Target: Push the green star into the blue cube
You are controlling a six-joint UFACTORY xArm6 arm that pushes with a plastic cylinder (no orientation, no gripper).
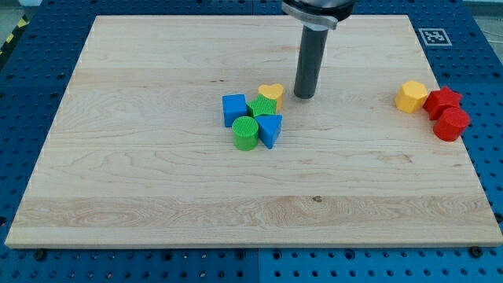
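Note:
The green star (pixel 260 108) sits in a tight cluster near the board's middle, touching the blue cube (pixel 234 108) on its left. A yellow heart (pixel 270 94) lies just above the star, a blue triangular block (pixel 269 129) below it to the right, and a green cylinder (pixel 245 133) below it to the left. My tip (pixel 304 95) rests on the board to the right of the yellow heart, a short gap away from the cluster, touching no block.
A yellow hexagonal block (pixel 411 96), a red star (pixel 442 101) and a red cylinder-like block (pixel 452 124) sit grouped near the wooden board's (pixel 157 196) right edge. A tag marker (pixel 434 35) is at the top right corner.

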